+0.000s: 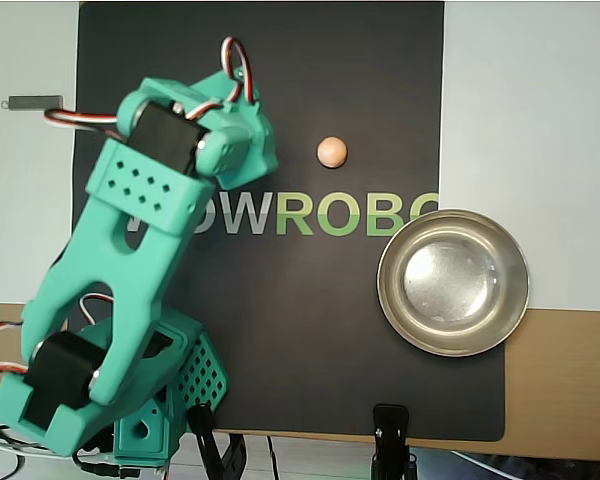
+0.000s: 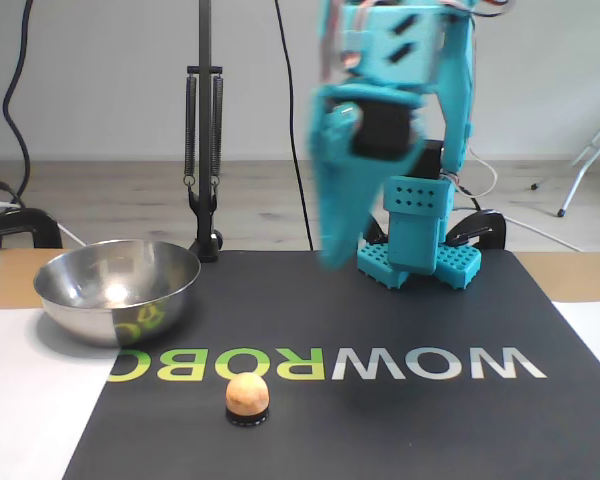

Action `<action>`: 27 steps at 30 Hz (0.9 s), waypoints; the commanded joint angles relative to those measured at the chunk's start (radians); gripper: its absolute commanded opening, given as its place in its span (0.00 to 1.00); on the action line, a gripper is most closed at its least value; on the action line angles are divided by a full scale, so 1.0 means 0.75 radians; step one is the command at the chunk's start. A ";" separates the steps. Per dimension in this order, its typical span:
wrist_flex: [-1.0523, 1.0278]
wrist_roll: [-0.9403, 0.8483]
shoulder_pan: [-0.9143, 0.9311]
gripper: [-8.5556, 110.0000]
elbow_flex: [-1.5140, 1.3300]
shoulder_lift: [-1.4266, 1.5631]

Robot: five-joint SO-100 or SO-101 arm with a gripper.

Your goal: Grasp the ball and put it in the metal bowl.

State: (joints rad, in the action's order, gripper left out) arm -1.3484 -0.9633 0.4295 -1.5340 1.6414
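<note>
Ball sits untouched on a small dark ring toward the mat's far edge in the overhead view, and the bowl at the mat's right edge is empty (nothing done yet). Gripper hangs above, blurred; spread or closed, I cannot tell.

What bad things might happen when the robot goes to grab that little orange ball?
1. The ball sits on a small dark ring on the mat, so a clumsy bump from the pincer might knock it off and send it rolling.
2. The pincer is blurred in the fixed view and hangs well above the mat, so it may arrive fast and miss the small ball.
3. The bowl lies off to one side, so a loose grip could drop the ball on the way.
</note>
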 commanded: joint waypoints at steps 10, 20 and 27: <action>0.006 -0.323 0.092 0.07 0.143 -0.233; -0.006 -0.323 0.151 0.07 0.362 -0.460; 0.006 -0.333 0.157 0.07 0.380 -0.487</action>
State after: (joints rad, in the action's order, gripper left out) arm -1.3484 -1.2026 0.5446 -1.2931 1.2717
